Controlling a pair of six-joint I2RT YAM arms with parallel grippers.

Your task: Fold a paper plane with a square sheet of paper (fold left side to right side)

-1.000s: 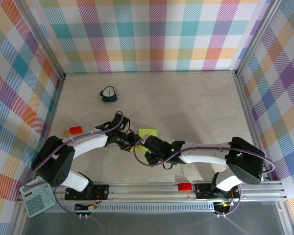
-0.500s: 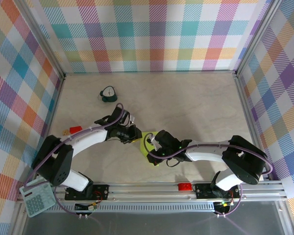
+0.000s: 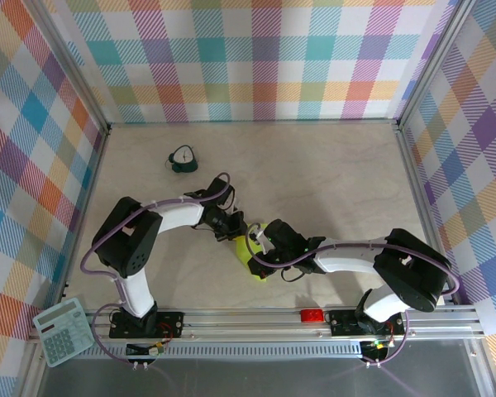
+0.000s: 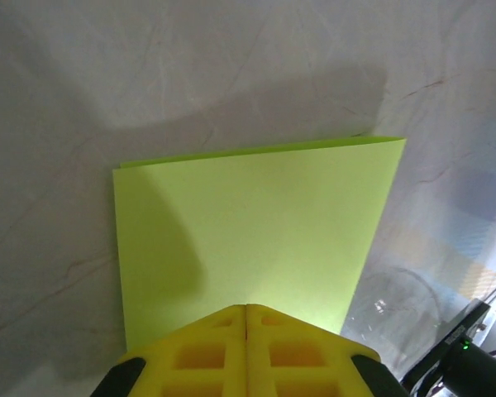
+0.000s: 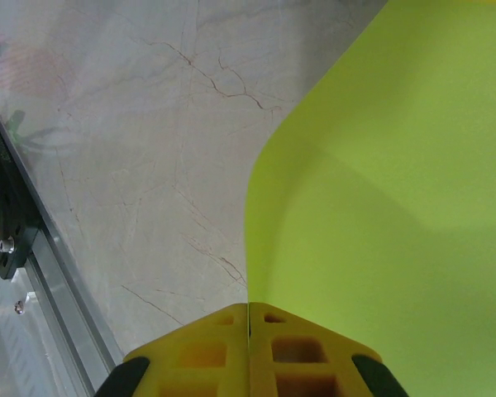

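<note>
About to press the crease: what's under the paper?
Table shows all around the paper, and a second layer peeks out along its far edge. Whatever lies directly beneath is covered.

Lime yellow-green square sheet of paper [image 4: 248,227], plain, folded in half, with two layers showing at its far edge. It lies straight ahead of the left hand [image 4: 246,318], near edge pinched. One side curves up into the closed right hand [image 5: 248,318].

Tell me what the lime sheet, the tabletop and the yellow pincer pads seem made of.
Sheet: thin matte paper; it holds a sharp fold and curls smoothly.
Tabletop: pale, veined marble look with a slight sheen; possibly laminate.
Pads: yellow moulded plastic or rubber, matte, with recessed pockets.
</note>
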